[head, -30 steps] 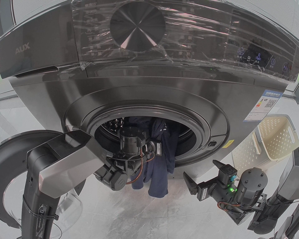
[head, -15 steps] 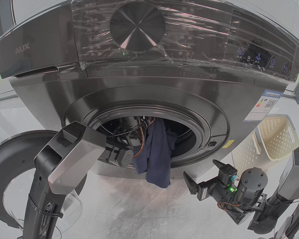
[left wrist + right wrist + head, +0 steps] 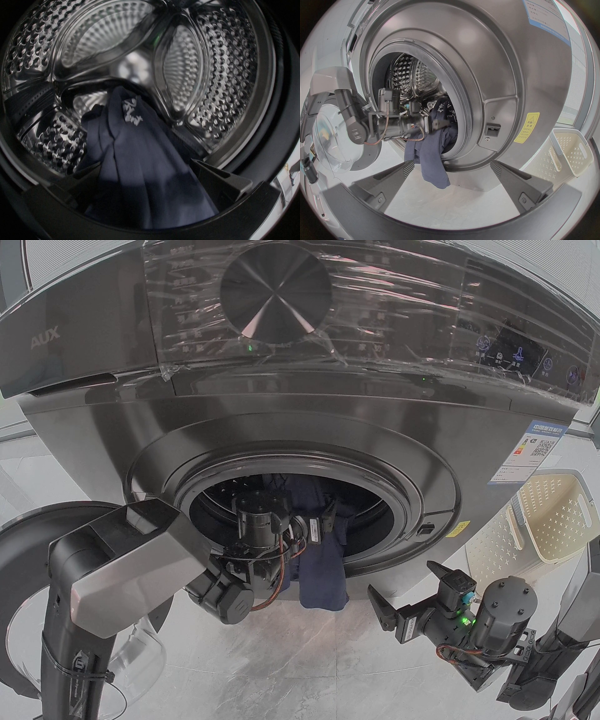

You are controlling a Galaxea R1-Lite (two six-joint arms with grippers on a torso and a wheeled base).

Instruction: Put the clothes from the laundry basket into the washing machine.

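My left arm has come back out from deep in the drum (image 3: 193, 62), and the blue cloth (image 3: 322, 577) hangs shorter. My left tool (image 3: 322, 522) is wide open, with the cloth lying between its fingers. Half of it sits in the washing machine (image 3: 400, 490), half hangs over the door edge. It could slide out onto the floor (image 3: 281, 665), because nothing grips it. It looks soft, dark and crumpled, with white letters.

Head cam down, wrists close — shared drum (image 3: 225, 78)

logo (image 3: 45, 337) on washing machine (image 3: 350, 421) panel; energy label (image 3: 530, 451), yellow warning sticker (image 3: 458, 528) on front.
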